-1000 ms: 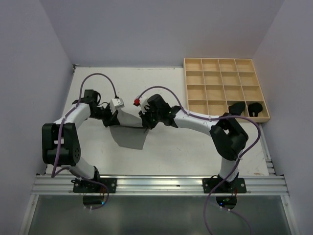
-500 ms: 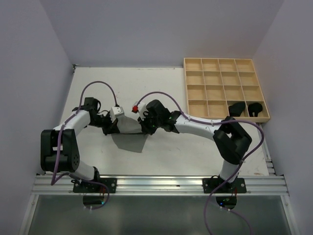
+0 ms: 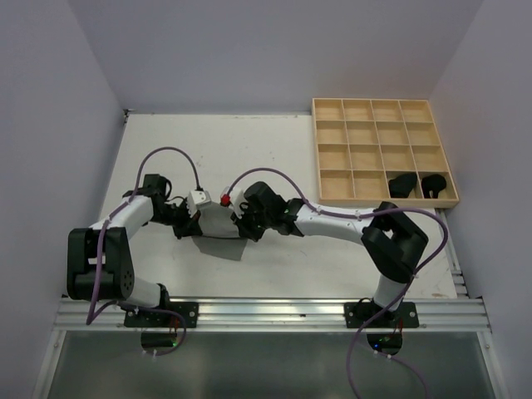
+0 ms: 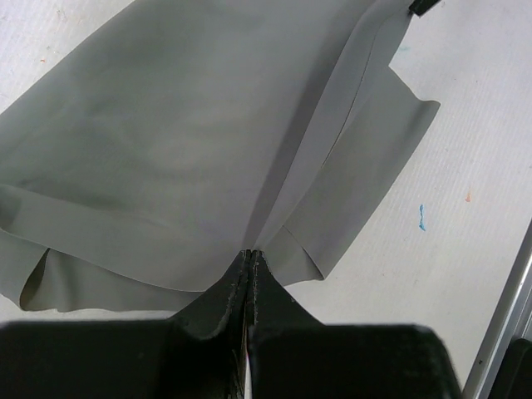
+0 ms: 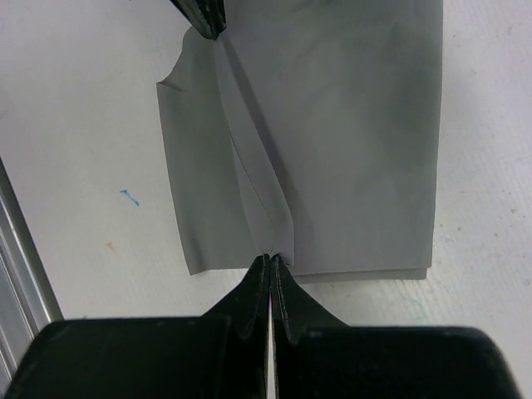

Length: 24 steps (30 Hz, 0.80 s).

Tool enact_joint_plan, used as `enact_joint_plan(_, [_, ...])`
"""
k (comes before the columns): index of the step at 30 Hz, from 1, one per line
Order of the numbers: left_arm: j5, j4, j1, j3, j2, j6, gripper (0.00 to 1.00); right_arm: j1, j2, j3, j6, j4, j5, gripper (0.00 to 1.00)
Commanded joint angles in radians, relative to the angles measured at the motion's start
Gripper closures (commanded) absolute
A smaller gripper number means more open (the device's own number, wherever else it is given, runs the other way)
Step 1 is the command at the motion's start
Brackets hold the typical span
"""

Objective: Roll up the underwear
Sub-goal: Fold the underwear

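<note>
A plain grey underwear [image 3: 218, 239] is stretched between my two grippers over the white table [image 3: 274, 150]. My left gripper [image 3: 186, 228] is shut on its left edge, and the left wrist view shows the cloth [image 4: 166, 150] pinched at the fingertips [image 4: 251, 253] and fanning out flat. My right gripper [image 3: 247, 228] is shut on the opposite edge; in the right wrist view the fingertips [image 5: 272, 258] pinch a fold of the grey cloth [image 5: 349, 141]. Two black underwear [image 3: 403, 184] [image 3: 434, 184] lie rolled in the tray's near right cells.
The wooden grid tray [image 3: 384, 110] stands at the far right of the table, most cells bare. Purple cables loop above both wrists. A metal rail [image 3: 266, 312] runs along the near edge. Grey walls close in both sides.
Both grippers have shifted slightly toward the near edge, keeping hold of the grey underwear. The cloth's hanging flap looks shorter and lies lower on the table.
</note>
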Motion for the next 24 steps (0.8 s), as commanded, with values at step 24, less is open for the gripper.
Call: enact_joint_plan(24, [0.017,-0.147,0.021,-0.027,-0.047,0.218,0.97,0.109,0.008,-0.031,-0.087,-0.023,-0.097,0.95])
